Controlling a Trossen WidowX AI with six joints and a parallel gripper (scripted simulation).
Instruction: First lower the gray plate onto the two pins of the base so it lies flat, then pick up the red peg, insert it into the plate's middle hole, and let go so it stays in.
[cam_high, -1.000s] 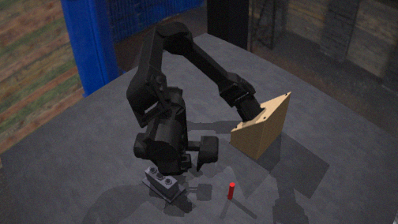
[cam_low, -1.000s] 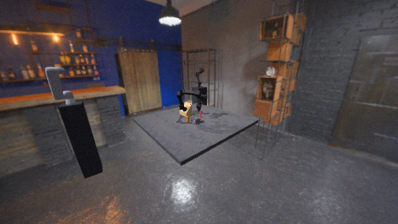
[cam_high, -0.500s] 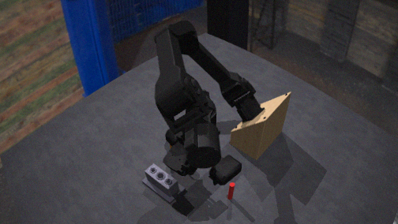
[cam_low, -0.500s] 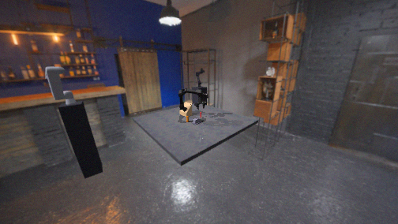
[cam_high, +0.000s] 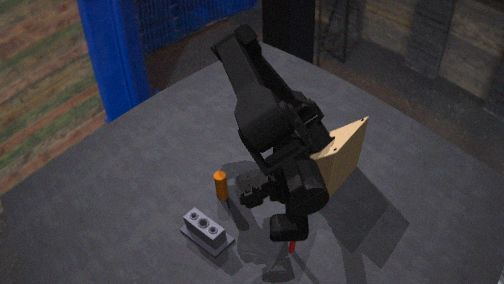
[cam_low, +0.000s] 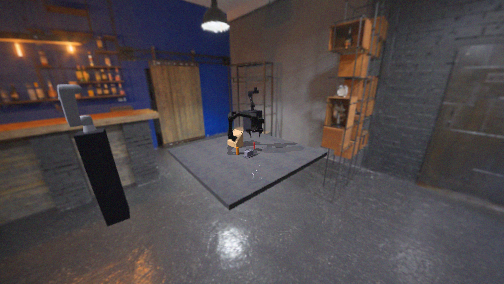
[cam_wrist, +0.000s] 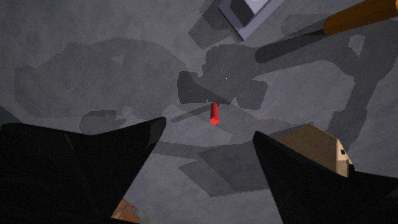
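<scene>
The red peg (cam_high: 292, 247) (cam_low: 254, 146) (cam_wrist: 214, 114) stands upright on the table. My gripper (cam_high: 270, 212) (cam_low: 255, 134) (cam_wrist: 209, 127) is open and empty above the peg, with the fingertips on either side of it in the wrist view. The gray plate (cam_high: 205, 231) (cam_wrist: 257, 4) is a thick block with three round holes in its top. It sits level on the wider flat base (cam_high: 230, 240) (cam_wrist: 245, 32), with no gap or tilt that I can make out. Rings show in the outer holes; the pins themselves are too small to tell.
An orange cylinder (cam_high: 221, 186) (cam_low: 237, 151) (cam_wrist: 360, 17) stands upright beside the base, on the side toward the arm. A large slanted wooden block (cam_high: 345, 160) (cam_low: 235, 139) (cam_wrist: 312, 145) stands behind the gripper, close to the arm.
</scene>
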